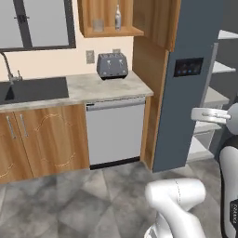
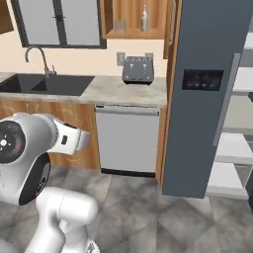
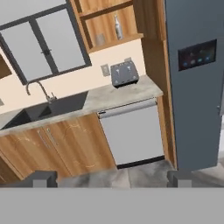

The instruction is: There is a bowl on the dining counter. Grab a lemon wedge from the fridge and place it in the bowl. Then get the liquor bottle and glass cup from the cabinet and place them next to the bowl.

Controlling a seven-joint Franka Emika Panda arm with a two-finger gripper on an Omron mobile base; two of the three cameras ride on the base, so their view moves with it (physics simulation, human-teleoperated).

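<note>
At upper centre of the hand view, the liquor bottle (image 3: 117, 27) and glass cup (image 3: 100, 39) stand on the cabinet (image 3: 109, 43) shelf, far above the gripper (image 3: 112, 178), its fingers spread wide and empty.

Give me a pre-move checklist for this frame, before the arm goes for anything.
1. Gripper open and empty: ok, finger tips stand wide apart with nothing between them.
2. Fridge open: ok, the right door is open and white shelves show beside the shut left one.
3. Lemon wedge located: cannot tell, nothing yellow shows on the visible shelves.
4. Cabinet open: ok, its shelf is in plain sight.
5. Bottle and cup upright on that shelf: ok, standing apart.
6. Toaster below the cabinet: not ok, it stands on the worktop under the reach path.
</note>
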